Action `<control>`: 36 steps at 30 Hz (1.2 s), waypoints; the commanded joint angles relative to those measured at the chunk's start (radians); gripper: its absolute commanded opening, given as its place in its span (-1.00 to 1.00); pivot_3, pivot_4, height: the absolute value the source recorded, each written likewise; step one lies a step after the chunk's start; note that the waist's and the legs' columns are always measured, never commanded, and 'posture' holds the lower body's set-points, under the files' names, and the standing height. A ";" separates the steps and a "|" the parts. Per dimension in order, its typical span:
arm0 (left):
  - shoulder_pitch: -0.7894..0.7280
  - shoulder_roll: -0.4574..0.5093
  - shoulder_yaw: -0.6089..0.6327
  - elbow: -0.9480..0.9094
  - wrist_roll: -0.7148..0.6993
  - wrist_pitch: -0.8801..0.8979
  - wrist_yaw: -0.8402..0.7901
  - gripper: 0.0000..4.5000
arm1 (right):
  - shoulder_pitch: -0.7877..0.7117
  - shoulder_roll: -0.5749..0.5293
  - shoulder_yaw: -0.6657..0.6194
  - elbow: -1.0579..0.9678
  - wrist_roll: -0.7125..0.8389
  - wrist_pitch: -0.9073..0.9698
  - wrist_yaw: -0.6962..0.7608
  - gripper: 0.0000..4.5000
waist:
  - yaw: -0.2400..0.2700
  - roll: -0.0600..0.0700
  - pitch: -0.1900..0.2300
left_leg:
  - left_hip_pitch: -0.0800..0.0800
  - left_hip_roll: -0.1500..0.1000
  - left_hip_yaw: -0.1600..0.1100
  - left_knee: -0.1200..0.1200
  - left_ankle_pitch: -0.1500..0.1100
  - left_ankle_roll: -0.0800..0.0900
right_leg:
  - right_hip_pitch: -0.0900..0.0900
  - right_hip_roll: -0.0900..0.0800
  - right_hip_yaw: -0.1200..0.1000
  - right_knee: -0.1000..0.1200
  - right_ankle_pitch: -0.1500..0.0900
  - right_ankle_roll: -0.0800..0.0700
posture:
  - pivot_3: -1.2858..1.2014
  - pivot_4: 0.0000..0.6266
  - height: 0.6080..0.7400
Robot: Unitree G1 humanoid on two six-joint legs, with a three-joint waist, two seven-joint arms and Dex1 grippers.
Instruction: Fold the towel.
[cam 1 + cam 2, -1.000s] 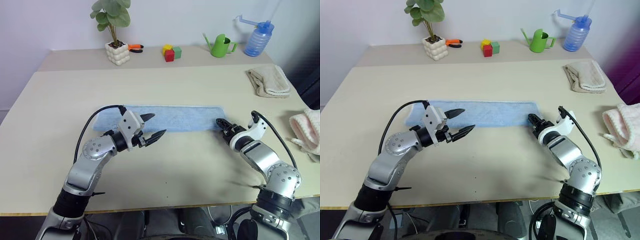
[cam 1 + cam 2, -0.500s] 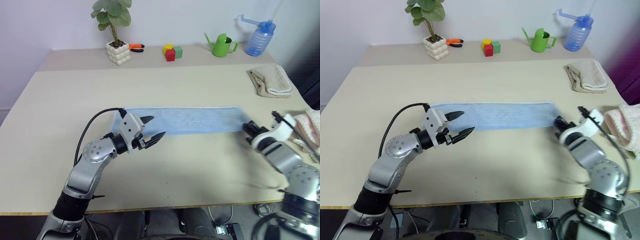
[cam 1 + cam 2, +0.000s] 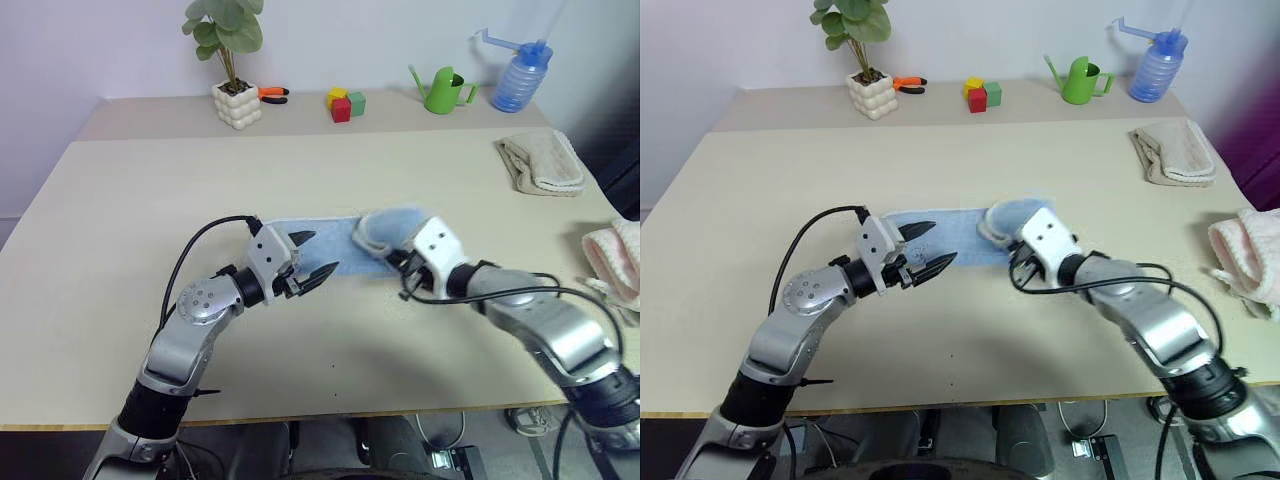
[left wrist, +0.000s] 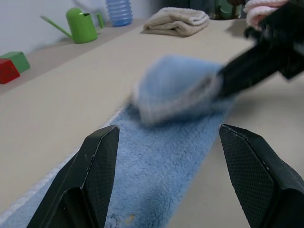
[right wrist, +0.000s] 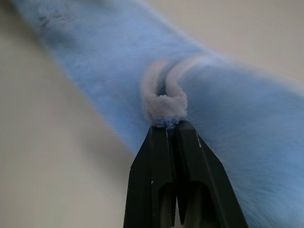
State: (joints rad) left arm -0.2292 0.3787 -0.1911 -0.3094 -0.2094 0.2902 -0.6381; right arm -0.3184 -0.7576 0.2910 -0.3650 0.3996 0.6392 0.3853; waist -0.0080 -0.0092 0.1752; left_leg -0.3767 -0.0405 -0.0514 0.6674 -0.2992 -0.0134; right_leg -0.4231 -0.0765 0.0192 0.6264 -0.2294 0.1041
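The left gripper [image 3: 312, 255] hovers level just above the left part of the towel [image 3: 330, 240], pointing toward the robot's right, its 2 black fingers [image 4: 97, 161] spread wide with nothing between them. The arm behind it is bent, elbow low over the table [image 3: 120, 220].

The towel lies mid-table as a narrow light blue strip, its long axis running left to right. Its right end is lifted and curled back over the flat part, making a rounded hump.

The right gripper [image 3: 1018, 262] reaches in from the right, angled down and toward the left, and its 2 fingers [image 5: 166, 156] are pinched tight on the towel's pale edge, which bulges out just past the tips in the right wrist view.

Along the back shelf, from left to right, stand a potted plant [image 3: 232, 60] in a bumpy white pot, orange-handled pliers [image 3: 270, 96], coloured blocks [image 3: 343, 104], a green watering can [image 3: 440, 92] and a blue spray bottle [image 3: 518, 80]. A folded beige towel [image 3: 540, 162] and a pink fluffy towel [image 3: 615, 262] lie at the table's right side.
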 commanded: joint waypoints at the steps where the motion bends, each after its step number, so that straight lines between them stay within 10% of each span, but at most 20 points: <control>1: 0.013 -0.009 0.000 -0.059 0.003 -0.002 0.019 0.52 | -0.031 0.035 -0.007 0.025 -0.069 -0.030 0.023 -0.97 | 0.000 0.000 0.000 | 0.000 0.000 0.000 0.000 0.000 0.000 | 0.000 0.000 0.000 0.000 0.000 0.000 | 0.03 -0.52 0.84; 11: 0.046 -0.005 -0.003 -0.078 0.009 0.000 0.031 0.52 | -0.023 0.105 -0.050 0.059 -0.124 -0.041 0.099 -0.97 | -0.002 0.000 0.000 | 0.000 0.000 -0.001 -0.001 0.000 0.000 | 0.000 0.000 -0.001 0.000 0.000 0.000 | 0.03 -0.52 0.84; 19: 0.092 0.014 0.060 -0.094 -0.009 0.016 0.055 0.52 | 0.088 0.052 -0.165 -0.104 -0.055 -0.096 0.249 0.62 | -0.001 0.000 0.000 | 0.000 0.000 -0.001 -0.001 0.000 0.000 | 0.000 0.000 -0.001 0.000 0.000 0.000 | 0.03 -0.52 0.84; 21: 0.121 0.030 0.096 -0.093 -0.015 0.019 0.062 0.52 | 0.105 0.051 -0.237 -0.114 -0.011 -0.099 0.271 0.62 | -0.001 0.000 0.000 | 0.000 0.000 -0.001 -0.001 0.000 0.000 | 0.000 0.000 -0.001 0.000 0.000 0.000 | 0.03 -0.52 0.84; 29: 0.229 0.035 0.131 -0.100 0.002 -0.001 0.100 0.52 | -0.024 0.148 -0.296 0.128 -0.103 -0.145 0.153 -0.95 | -0.001 0.000 0.000 | 0.001 0.000 -0.001 -0.001 0.000 0.000 | 0.000 0.000 -0.001 0.001 0.000 0.000 | 0.03 -0.52 0.84; 36: 0.259 0.003 0.136 -0.121 0.004 0.022 0.152 0.52 | -0.097 0.282 -0.187 0.422 -0.241 -0.328 0.135 -0.98 | -0.004 0.000 0.000 | 0.001 0.000 -0.001 -0.002 0.000 0.000 | 0.000 -0.001 -0.001 0.001 0.000 0.000 | 0.03 -0.52 0.84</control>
State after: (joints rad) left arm 0.0246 0.3856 -0.0647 -0.3848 -0.2065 0.3173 -0.4977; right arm -0.3972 -0.4916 0.0933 0.0173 0.1894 0.3700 0.5287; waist -0.0124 -0.0092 0.1752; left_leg -0.3757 -0.0405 -0.0519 0.6658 -0.2992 -0.0136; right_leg -0.4235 -0.0774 0.0181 0.6272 -0.2294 0.1038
